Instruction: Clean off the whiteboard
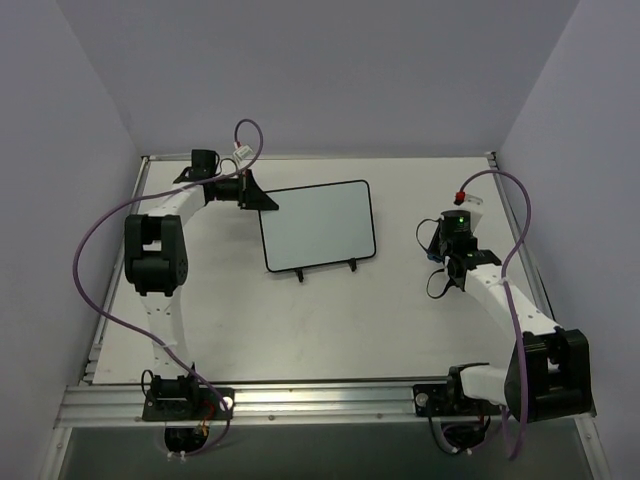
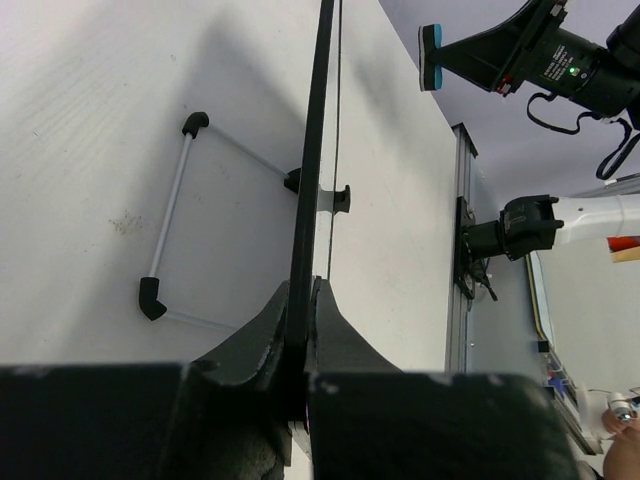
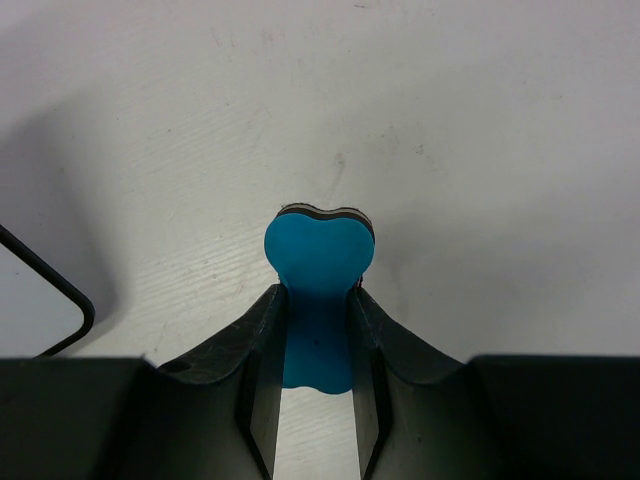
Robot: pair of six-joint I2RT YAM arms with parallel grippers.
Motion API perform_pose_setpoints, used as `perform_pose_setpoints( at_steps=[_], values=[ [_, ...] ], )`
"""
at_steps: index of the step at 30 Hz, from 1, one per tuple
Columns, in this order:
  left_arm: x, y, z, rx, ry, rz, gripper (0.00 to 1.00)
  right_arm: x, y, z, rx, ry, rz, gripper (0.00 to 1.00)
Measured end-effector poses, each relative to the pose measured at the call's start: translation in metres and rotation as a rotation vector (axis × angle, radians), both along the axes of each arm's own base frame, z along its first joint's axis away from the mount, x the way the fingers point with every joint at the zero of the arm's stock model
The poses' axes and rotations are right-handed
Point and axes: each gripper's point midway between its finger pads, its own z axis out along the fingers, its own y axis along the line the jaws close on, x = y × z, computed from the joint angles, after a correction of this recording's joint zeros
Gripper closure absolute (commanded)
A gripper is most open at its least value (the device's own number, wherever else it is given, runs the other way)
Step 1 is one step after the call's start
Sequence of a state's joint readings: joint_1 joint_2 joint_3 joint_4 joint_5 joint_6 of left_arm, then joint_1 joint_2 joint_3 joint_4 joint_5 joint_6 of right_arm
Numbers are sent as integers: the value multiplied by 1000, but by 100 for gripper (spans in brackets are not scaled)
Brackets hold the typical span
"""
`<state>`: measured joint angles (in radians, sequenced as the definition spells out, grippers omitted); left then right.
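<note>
Two tools are showing in these views, and each is gripping something. The left tool is pinching its fingers together on the thin black frame of the whiteboard, which is running edge-on up the left wrist view towards 12 o'clock. From above, this left tool is holding the whiteboard at its 10 o'clock corner. The board is sitting near the middle of the bench, leaning back, with its two small black feet touching the surface along its 6 o'clock edge and its white face looking blank. A wire stand with black tips is lying behind the board on the bench. The right tool is squeezing a blue bone-shaped eraser between its fingers, the rounded end sticking out past the tips well above the bench. In the top view the right tool is hanging at 3 o'clock from the whiteboard, well apart from it.
</note>
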<state>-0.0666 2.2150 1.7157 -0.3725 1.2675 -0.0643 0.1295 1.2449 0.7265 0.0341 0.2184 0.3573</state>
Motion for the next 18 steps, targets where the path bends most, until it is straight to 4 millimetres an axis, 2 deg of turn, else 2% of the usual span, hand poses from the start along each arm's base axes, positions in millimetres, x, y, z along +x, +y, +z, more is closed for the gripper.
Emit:
perform_pose_setpoints(
  at_steps=[6, 12, 18],
  values=[
    [-10, 1, 6, 3, -60, 8, 98, -3, 1, 5, 9, -19, 7, 100],
    [-7, 0, 7, -6, -76, -9, 98, -3, 3, 11, 18, -39, 15, 100],
    [-5, -1, 6, -11, -77, -29, 91, -4, 4, 15, 24, -51, 20, 100]
  ],
)
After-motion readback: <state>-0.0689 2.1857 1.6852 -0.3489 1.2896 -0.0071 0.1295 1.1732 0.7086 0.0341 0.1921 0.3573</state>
